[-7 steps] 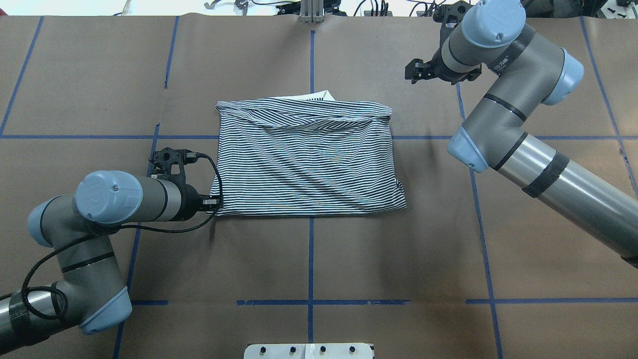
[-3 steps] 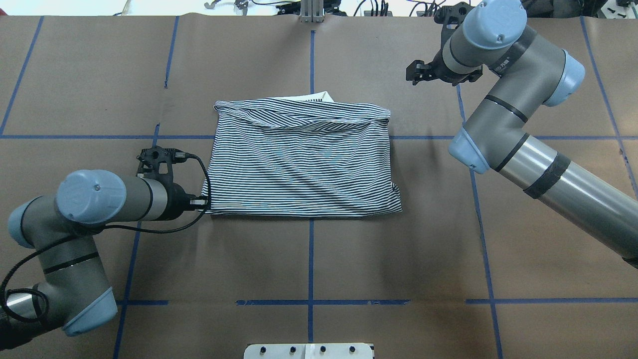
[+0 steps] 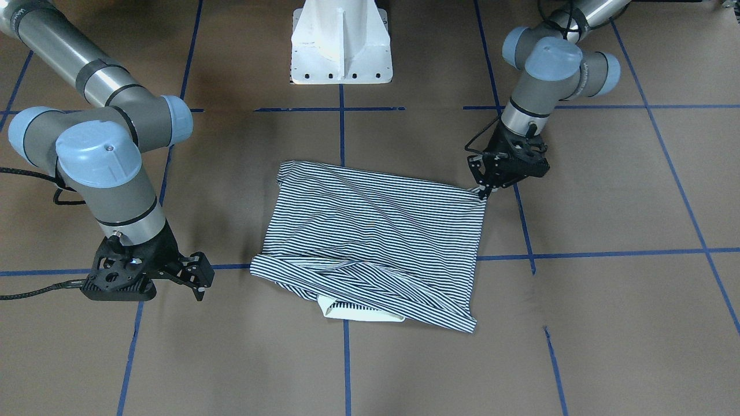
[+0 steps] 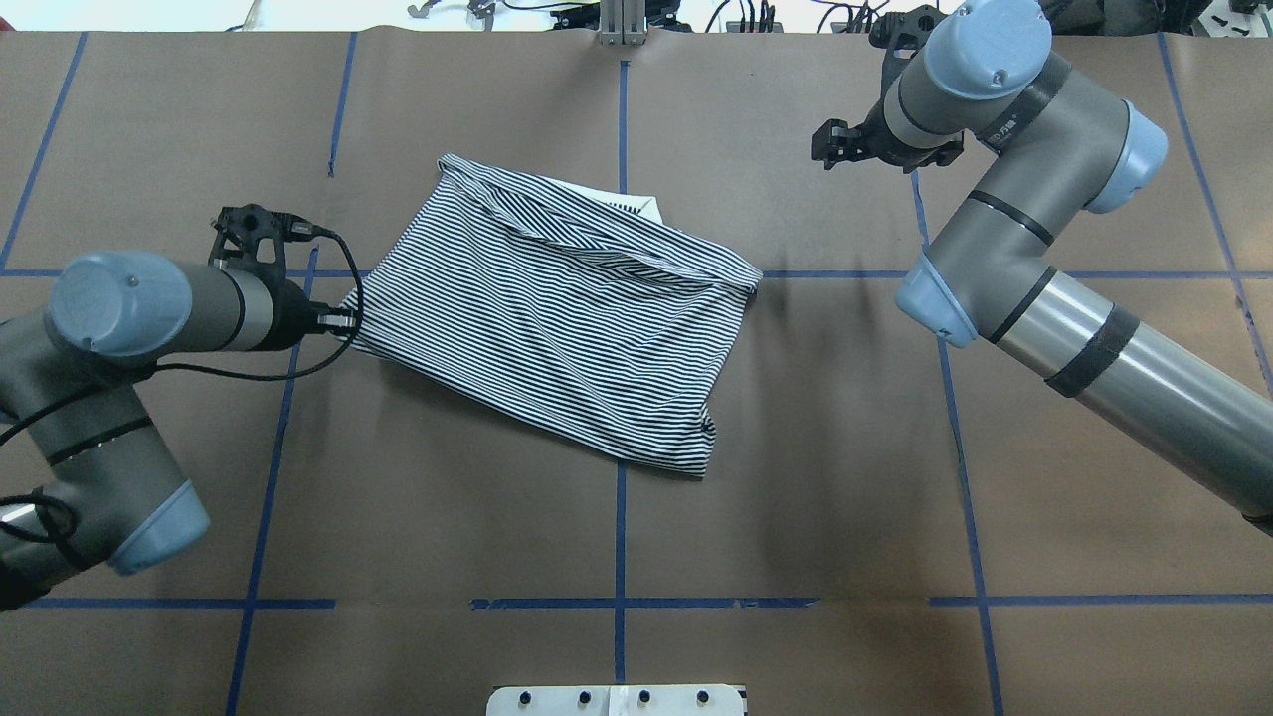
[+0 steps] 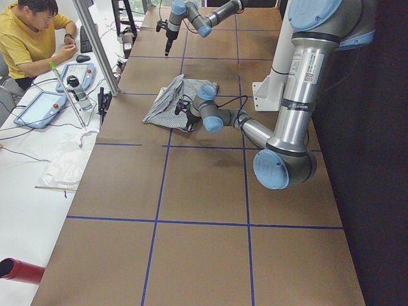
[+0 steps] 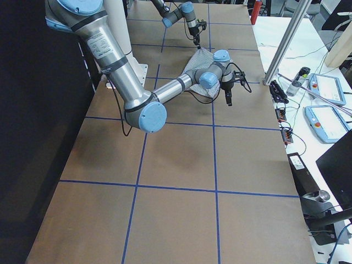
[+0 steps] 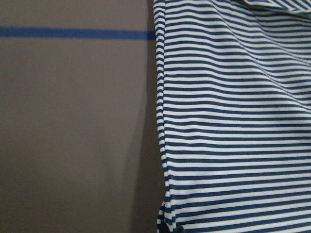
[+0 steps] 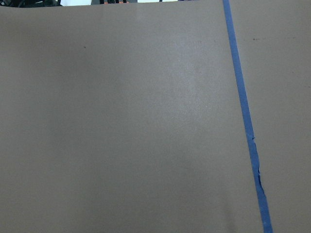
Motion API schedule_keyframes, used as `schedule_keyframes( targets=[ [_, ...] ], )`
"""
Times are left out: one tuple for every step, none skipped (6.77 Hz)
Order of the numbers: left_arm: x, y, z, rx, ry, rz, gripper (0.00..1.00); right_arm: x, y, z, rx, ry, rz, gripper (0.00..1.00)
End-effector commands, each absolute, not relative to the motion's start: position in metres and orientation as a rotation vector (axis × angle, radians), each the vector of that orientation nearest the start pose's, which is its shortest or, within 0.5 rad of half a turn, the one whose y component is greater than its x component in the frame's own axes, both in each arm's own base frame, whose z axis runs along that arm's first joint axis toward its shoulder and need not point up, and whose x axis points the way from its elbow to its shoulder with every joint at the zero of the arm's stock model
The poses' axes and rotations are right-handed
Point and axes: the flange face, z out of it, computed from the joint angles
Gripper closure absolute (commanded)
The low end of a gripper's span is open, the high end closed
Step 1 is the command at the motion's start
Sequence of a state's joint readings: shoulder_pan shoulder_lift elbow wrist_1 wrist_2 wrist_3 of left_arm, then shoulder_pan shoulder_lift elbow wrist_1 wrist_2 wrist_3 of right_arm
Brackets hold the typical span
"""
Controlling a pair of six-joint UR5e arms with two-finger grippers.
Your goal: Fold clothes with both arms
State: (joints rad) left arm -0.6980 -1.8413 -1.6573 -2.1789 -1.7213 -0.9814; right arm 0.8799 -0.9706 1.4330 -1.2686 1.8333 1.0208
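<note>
The jaws of the black two-finger left gripper [image 4: 343, 320] are clamped on one corner of the navy-and-white striped short-sleeved polo shirt [image 4: 557, 318]. The left wrist view shows only the striped edge on the paper, not the fingertips. In the front-facing view, however, the corner is drawn to a point at the jaws. The jaws of the black two-finger right gripper [image 4: 827, 146] stand apart and hold nothing.

The shirt lies as a folded rectangle, flat on the brown paper table cover [image 4: 845, 447]. From the left jaws its long axis runs diagonally away, toward the robot's side and the table's middle. The short edge runs from the same jaws toward the far side. The plain cream collar [image 4: 641, 206] shows past the far long edge, beside a folded-over striped band.

The left gripper touches the shirt. The right gripper is well apart from it, beyond the far corner at the shirt's other end; that corner is the one nearest the right jaws.

As a judgement, a two-arm fold first requires the right gripper to descend and cross to that end. Brown paper shows on every side of the shirt. The white flanged pedestal [image 3: 341, 40] stands well apart on the robot's side. Pulling from one corner alone may skew the layers.
</note>
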Motion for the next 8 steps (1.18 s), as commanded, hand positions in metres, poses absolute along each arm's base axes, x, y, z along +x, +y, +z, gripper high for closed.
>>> schedule_keyframes(
  targets=[
    [0.403,-0.613,0.418,0.533,0.714,-0.105,1.00,-0.384,-0.629,0.336,0.298,-0.748,0.241,0.00],
    [0.409,-0.663,0.400,0.582,0.651,-0.113,1.00,-0.384,-0.627,0.332,0.294,-0.758,0.265,0.00],
    [0.412,-0.705,0.399,0.598,0.612,-0.121,1.00,-0.384,-0.625,0.328,0.293,-0.767,0.277,0.00],
    [0.398,-0.728,0.424,0.659,0.565,-0.077,1.00,-0.387,-0.623,0.327,0.286,-0.771,0.289,0.00],
    [0.388,-0.731,0.426,0.685,0.545,-0.024,0.57,-0.393,-0.619,0.326,0.278,-0.777,0.295,0.00],
    [0.386,-0.726,0.436,0.689,0.541,0.018,0.01,-0.407,-0.611,0.319,0.264,-0.792,0.311,0.00],
    [0.376,-0.727,0.418,0.691,0.596,0.050,0.00,-0.429,-0.600,0.302,0.235,-0.830,0.358,0.00],
    [0.367,-0.724,0.413,0.660,0.669,0.084,0.00,-0.458,-0.593,0.267,0.209,-0.868,0.437,0.05]
  ],
)
